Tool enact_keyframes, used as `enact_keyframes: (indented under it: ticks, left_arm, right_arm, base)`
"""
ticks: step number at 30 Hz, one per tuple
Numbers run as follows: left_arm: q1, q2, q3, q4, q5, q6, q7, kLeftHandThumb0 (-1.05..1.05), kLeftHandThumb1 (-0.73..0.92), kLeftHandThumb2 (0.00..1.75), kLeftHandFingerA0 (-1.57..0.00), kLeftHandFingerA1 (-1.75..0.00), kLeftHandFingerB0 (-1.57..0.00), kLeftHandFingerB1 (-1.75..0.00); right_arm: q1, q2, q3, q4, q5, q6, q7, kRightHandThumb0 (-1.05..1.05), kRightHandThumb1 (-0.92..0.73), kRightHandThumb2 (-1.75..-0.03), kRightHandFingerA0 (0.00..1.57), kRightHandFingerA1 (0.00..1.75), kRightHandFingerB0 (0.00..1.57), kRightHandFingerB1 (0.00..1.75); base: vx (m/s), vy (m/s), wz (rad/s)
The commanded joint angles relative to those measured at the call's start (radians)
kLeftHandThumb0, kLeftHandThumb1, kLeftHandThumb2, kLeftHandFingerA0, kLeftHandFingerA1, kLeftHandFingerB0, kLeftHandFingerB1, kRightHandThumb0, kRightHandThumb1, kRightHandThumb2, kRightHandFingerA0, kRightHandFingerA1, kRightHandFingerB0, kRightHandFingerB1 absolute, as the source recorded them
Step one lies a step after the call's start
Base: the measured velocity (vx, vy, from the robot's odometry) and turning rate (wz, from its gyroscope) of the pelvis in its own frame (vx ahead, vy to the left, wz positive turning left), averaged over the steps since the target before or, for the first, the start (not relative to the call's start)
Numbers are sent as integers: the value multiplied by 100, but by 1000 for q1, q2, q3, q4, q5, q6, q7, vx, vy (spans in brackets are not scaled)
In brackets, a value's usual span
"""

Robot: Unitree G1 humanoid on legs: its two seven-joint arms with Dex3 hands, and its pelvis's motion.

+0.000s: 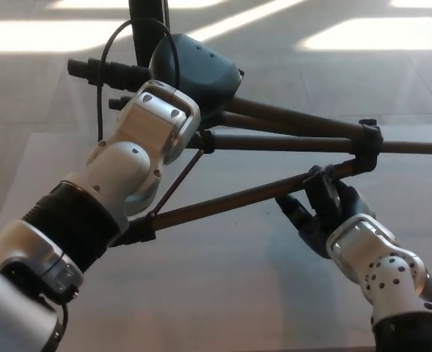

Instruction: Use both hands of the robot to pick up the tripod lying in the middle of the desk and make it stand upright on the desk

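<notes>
- We see the tripod [274, 158] lifted off the counter [223, 293], with its legs spread out.
- Our left hand [193, 73] is wrapped around the lower part of the tripod, near its feet. It is pinching that part tight.
- Our right hand [322, 209] is under the lowest leg [238, 198] of the tripod, beside its black clamp [368, 139]. The fingers [322, 191] curl around that leg and hold it.
- A thin brace [177, 182] joins the lowest leg to the middle of the tripod.
- We think the picking up is done, because both hands hold the tripod.
- It is tilted, not standing yet.
- What is left: turn the tripod so its feet point down, set it on the counter, and let go.
</notes>
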Motion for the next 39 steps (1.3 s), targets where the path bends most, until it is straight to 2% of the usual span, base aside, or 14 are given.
enact_keyframes:
  ticks: [1, 4, 6, 7, 12, 15, 17, 18, 22, 23, 25, 36, 38, 39]
  left_arm:
    - [46, 10, 8, -46, 11, -13, 60, -39, 68, 64, -88, -170, -80, -107]
    - [67, 13, 17, -62, -1, -15, 63, -42, 66, 65, -87, -166, -80, -109]
    - [73, 13, 18, -64, 1, -7, 58, -45, 65, 65, -87, -168, -77, -113]
    - [78, 8, 17, -66, 8, 11, 53, -49, 69, 67, -88, -161, -81, -104]
    - [110, -2, 39, -81, 4, 40, 75, -44, 54, 97, -117, -135, -89, -110]
    - [129, -14, 55, -104, 6, 60, 99, -47, 53, 95, -119, -137, -91, -112]
    - [136, -20, 55, -118, 21, 79, 97, -49, 53, 94, -119, -139, -89, -113]
    - [141, -29, 57, -116, 25, 90, 110, -49, 53, 94, -119, -139, -89, -113]
    - [180, -44, 79, -159, 9, 109, 121, -42, 48, 93, -117, -134, -88, -105]
    - [189, -50, 91, -167, -1, 114, 123, -39, 47, 93, -116, -133, -89, -104]
    - [193, -50, 97, -174, 11, 135, 111, -40, 52, 95, -114, -133, -87, -104]
    - [152, 22, 145, -177, -14, 86, 150, -27, 60, 69, -88, -175, -77, -134]
    - [142, 31, 168, -181, -33, 94, 121, -37, 53, 98, -114, -131, -86, -104]
    - [138, 31, 172, -184, -39, 101, 99, -27, 66, 73, -85, -170, -81, -112]
  right_arm:
    - [-275, 13, -117, 209, -38, -186, -223, -49, -89, -66, 62, 112, 50, 113]
    - [-322, 28, -163, 215, 7, -188, -228, -40, -74, -114, 65, 97, 56, 89]
    - [-320, 23, -169, 215, 7, -162, -207, -45, -89, -66, 58, 100, 54, 97]
    - [-295, 44, -200, 202, 30, -238, -152, -37, -77, -63, 73, 172, 57, 145]
    - [-343, 17, -247, 249, 30, -231, -153, -49, -56, -98, 123, 144, 105, 133]
    - [-350, 2, -272, 274, 33, -234, -109, -35, -72, -76, 106, 175, 79, 175]
    - [-356, -19, -266, 290, 13, -230, -64, -45, -60, -105, 132, 147, 116, 138]
    - [-369, -26, -279, 306, 18, -228, -73, -36, -68, -83, 115, 175, 86, 175]
    - [-393, -90, -267, 355, -12, -153, -35, -45, -44, -106, 135, 147, 117, 138]
    - [-396, -106, -255, 353, -23, -127, -36, -37, -50, -100, 114, 175, 89, 175]
    - [-370, -129, -202, 297, -80, -133, -28, -40, -50, -109, 128, 142, 115, 134]
    - [-326, -295, 61, 167, -342, -149, -10, -23, -32, -142, 102, 175, 84, 158]
    - [-357, -358, 142, 158, -424, -138, -7, -26, -38, -124, 129, 147, 110, 135]
    - [-367, -377, 159, 151, -432, -113, -2, -21, -35, -135, 99, 175, 86, 162]
  base:
    - [0, 0, 0]
    - [0, 0, 0]
    - [0, 0, 0]
    - [0, 0, 0]
    - [0, 0, 0]
    - [0, 0, 0]
    - [0, 0, 0]
    - [0, 0, 0]
    - [0, 0, 0]
    - [0, 0, 0]
    - [0, 0, 0]
    - [0, 0, 0]
    - [0, 0, 0]
    - [0, 0, 0]
